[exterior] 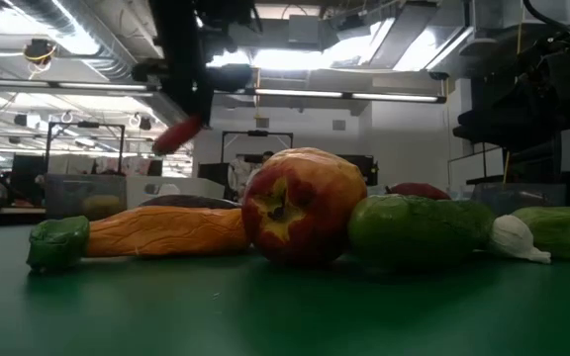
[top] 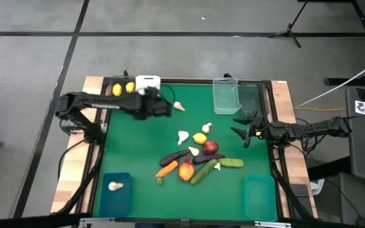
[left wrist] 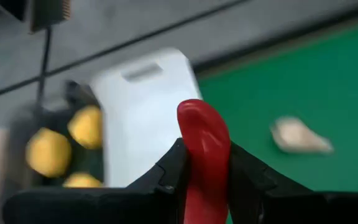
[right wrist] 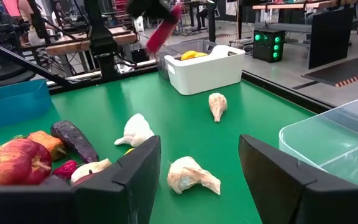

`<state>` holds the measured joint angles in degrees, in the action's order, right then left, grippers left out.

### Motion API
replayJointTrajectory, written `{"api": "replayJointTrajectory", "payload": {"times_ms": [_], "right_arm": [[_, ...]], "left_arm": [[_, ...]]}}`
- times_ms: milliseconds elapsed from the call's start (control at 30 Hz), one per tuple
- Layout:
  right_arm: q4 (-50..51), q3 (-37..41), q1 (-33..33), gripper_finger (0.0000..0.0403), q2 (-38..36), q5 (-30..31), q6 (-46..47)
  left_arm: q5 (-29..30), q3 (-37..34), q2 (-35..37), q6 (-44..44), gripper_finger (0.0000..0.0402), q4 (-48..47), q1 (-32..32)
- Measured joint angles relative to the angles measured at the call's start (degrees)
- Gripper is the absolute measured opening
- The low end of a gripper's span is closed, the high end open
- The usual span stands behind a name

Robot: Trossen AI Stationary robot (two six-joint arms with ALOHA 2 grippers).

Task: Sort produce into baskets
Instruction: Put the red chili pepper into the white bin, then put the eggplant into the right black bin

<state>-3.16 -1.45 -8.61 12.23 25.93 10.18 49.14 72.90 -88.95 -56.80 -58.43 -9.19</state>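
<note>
Over the far left corner of the green table [top: 138,190], we saw the left gripper [left wrist: 207,171] clamped tight on the red chili [left wrist: 204,149], above the white bin [top: 148,83] and beside the dark bin [top: 115,82] holding lemons [left wrist: 47,151]. We judged that a release off-centre could send the chili onto the rim or in among the lemons. At the right edge the right gripper [right wrist: 197,180] waited with fingers half apart, holding nothing. The chili stuck well out of the jaws, so it could swing or slip.
</note>
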Motion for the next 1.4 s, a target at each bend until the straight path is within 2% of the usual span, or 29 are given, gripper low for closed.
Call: {"api": "replayJointTrajectory", "payload": {"times_ms": [100,200,333,500,633,967,1167,1333,1400], "right_arm": [[-0.07,0.0,0.01,0.0218,0.0,0.24,0.01],[-0.09,0.0,0.01,0.0218,0.02,0.42,-0.01],[-0.11,0.0,0.0,0.0218,0.01,0.42,0.0],[-0.13,0.0,0.01,0.0218,0.0,0.44,-0.01],[-0.15,0.0,0.01,0.0218,0.0,0.43,-0.01],[-0.15,0.0,0.01,0.0218,0.0,0.44,-0.01],[-0.15,0.02,0.01,0.0217,0.0,0.42,0.01],[-0.15,0.02,0.01,0.0218,0.0,0.42,-0.01],[-0.15,0.0,-0.01,0.0218,0.0,0.42,0.0]], "left_arm": [[0.58,-0.41,2.19,6.11,0.0077,4.16,-6.33],[0.36,-1.48,1.51,12.8,0.0077,10.1,-12.5],[-8.34,-2.6,-0.9,16.51,0.0078,16.91,-19.37],[-10.49,-4.8,-4.07,17.4,0.0081,19.09,-23.22],[-10.71,-5.03,-5.16,18.25,0.011,20.09,-24.35],[-13.03,-4.37,-5.18,28.82,0.0233,25.26,-22.02],[-22.91,-2.45,-0.89,39.34,0.025,24.69,-12.66],[-37.5,-2.45,1.48,47.67,0.0244,20.43,-1.4],[-40.3,-2.69,1.47,47.81,0.0244,20.19,2.74]]}}
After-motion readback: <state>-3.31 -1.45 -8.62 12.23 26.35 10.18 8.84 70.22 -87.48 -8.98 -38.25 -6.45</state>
